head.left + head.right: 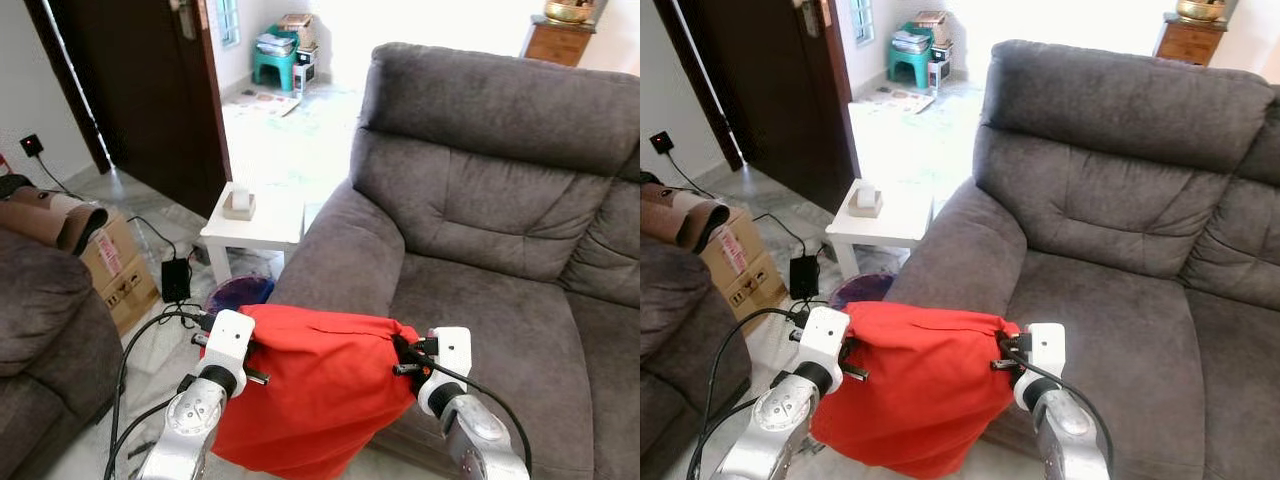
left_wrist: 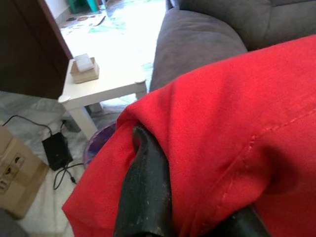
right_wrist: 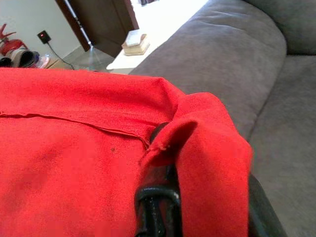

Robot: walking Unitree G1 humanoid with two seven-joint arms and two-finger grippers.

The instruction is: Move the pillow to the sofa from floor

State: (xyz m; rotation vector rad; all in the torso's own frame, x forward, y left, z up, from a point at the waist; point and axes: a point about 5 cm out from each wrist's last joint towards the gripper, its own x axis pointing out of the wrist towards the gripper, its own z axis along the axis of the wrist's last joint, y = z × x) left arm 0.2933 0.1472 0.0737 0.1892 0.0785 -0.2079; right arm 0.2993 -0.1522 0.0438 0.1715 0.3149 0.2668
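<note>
While both arms are raised in front of the robot, the left hand is clamped on the left edge of the soft red fabric pillow, its black fingers buried in a fold of the cloth. The right hand grips the pillow's opposite edge, with red fabric bunched over its fingers. Held between the two hands, the pillow hangs off the floor, its lower part drooping toward 6 o'clock, just in front of the grey upholstered sofa and beside that sofa's rounded armrest. The sofa's seat cushion lies at 3 o'clock from the pillow, and its backrest rises toward 1 o'clock.

Beyond the pillow at 12 o'clock stands a small white square desk carrying a small wooden box with a white block on top. Near the desk's foot, a round purple container sits on the tiled floor. At 10 o'clock a black power adapter with trailing cables lies next to a cardboard box. Another dark grey seat occupies the 9 o'clock side. A dark wooden door stands at 11 o'clock, and farther off a green plastic stool holds stacked items.
</note>
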